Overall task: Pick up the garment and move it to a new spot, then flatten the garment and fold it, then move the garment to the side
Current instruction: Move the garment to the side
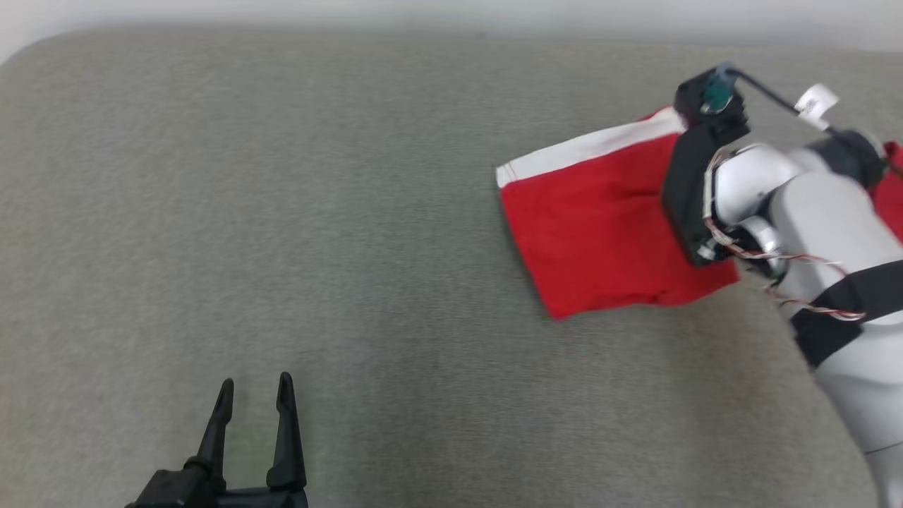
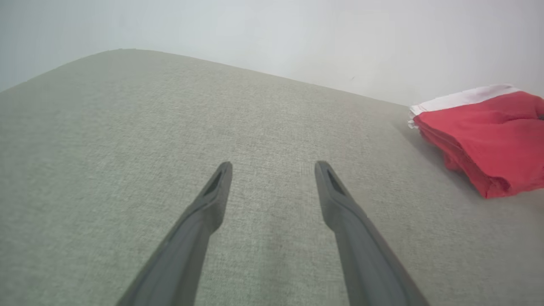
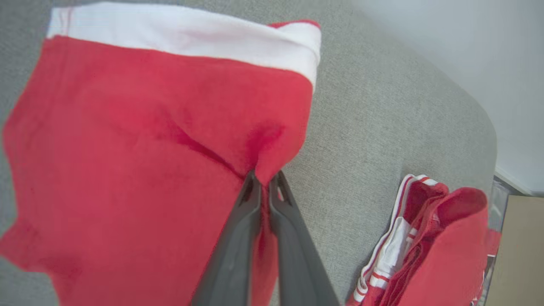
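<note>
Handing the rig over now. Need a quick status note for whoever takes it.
Left gripper: open, holding nothing, over the grey surface.
Right gripper: shut on an edge of the red garment.
Garment: folded, on the surface's right part, white band at the far edge; another red garment lies bunched beside it.
Done: fold, by the look.
Left: move it aside, then release.

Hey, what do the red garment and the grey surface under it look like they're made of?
The red garment looks like a soft matte knit, probably cotton jersey: it creases and puckers where the right gripper pinches it. Its white band seems a similar cloth, maybe elastic. The grey surface looks like matte woven upholstery fabric, with a fine heathered weave.
</note>
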